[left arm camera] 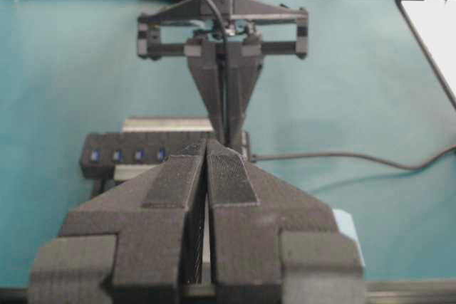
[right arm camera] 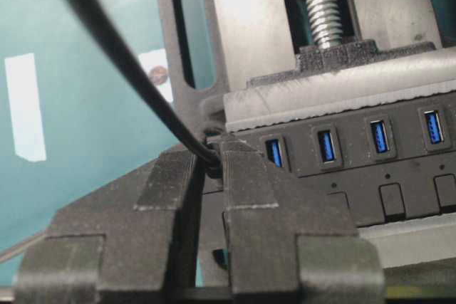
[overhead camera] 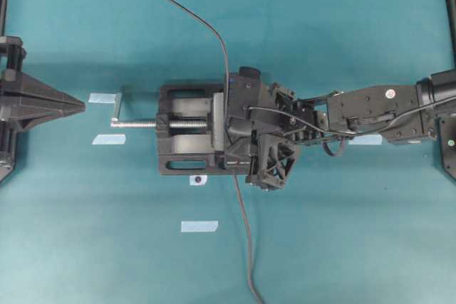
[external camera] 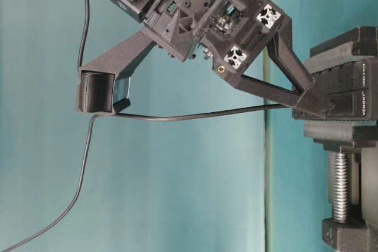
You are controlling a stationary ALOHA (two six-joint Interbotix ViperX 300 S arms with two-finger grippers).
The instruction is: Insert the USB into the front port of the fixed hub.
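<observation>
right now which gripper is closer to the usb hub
Right. The right gripper sits directly at the fixed hub, pinching the USB; the left gripper is shut, parked beyond the vise.

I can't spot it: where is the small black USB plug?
Right wrist view: the small black USB plug sits pinched in the right gripper, at the long black hub's left end.

White "VEMONT" lettering on the black hub's side face
</observation>
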